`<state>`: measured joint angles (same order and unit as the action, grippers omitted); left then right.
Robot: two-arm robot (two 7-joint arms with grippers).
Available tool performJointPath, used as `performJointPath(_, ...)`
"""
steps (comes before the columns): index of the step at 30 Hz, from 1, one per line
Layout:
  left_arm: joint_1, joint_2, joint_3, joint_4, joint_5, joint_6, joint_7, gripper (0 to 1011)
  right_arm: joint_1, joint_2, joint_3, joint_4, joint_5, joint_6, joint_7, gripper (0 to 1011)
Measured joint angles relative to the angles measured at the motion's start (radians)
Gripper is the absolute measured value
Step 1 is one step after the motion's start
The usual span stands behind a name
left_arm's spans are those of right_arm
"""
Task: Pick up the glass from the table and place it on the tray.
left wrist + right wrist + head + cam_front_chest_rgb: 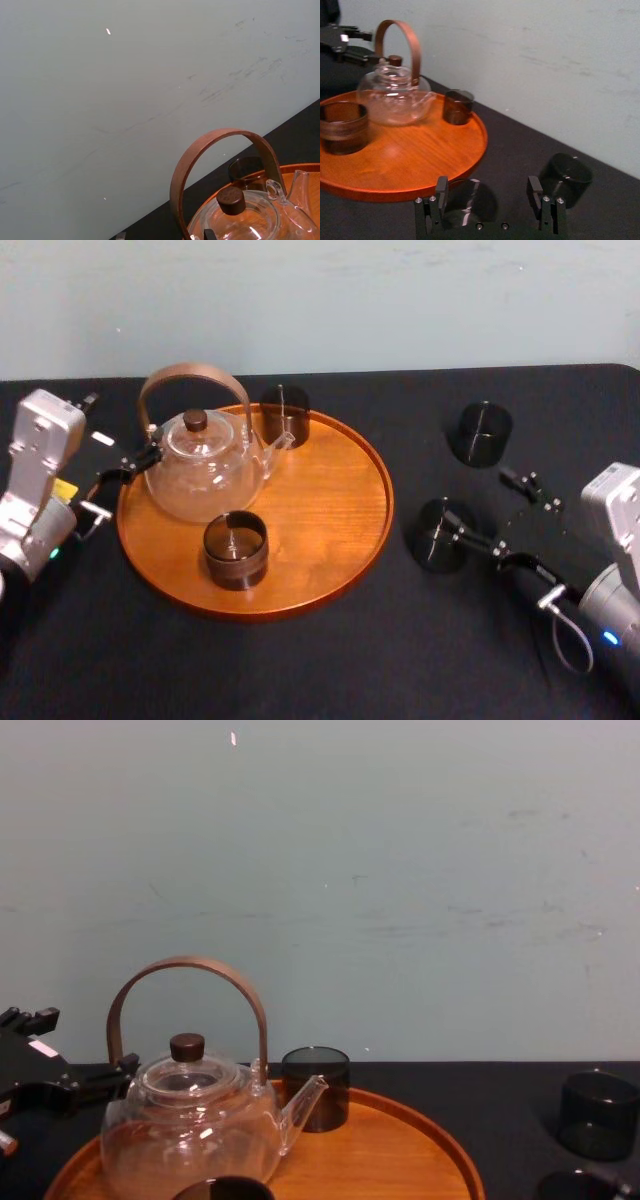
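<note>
- Dark glass (pixel 428 550), the nearer of two on the black table (pixel 330 670), stands upright just right of the tray (pixel 320 490), not yet lifted.
- Your right hand (pixel 488 192) is still moving above it, spread wide and gripping nothing. The glass is not yet inside the gap but below and beyond the fingers, so you need to get down to it before closing.
- The far glass (pixel 480 433) stands farther back, apart from the approach.
- The teapot (pixel 200 475), back glass (pixel 285 415) and front glass (pixel 236 552) fill the tray's left, so the bare wood on the right looks like your landing spot.
- Your left hand (pixel 125 480) is parked by the tray's left rim beside the teapot, and it is open and empty.
</note>
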<state>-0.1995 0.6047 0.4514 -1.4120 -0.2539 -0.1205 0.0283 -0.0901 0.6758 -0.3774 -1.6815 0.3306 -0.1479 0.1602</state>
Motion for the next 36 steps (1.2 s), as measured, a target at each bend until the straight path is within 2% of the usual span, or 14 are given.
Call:
performJointPath(16,0.0,0.0,0.0,0.0,0.0,0.0,0.0,1010,-0.018,-0.041,-0.007,0.031,0.004,0.012,0.07,1002)
performJointPath(36,0.0,0.0,0.0,0.0,0.0,0.0,0.0,1010,-0.055,-0.067,0.044,0.029,-0.019,0.016,0.093,1002)
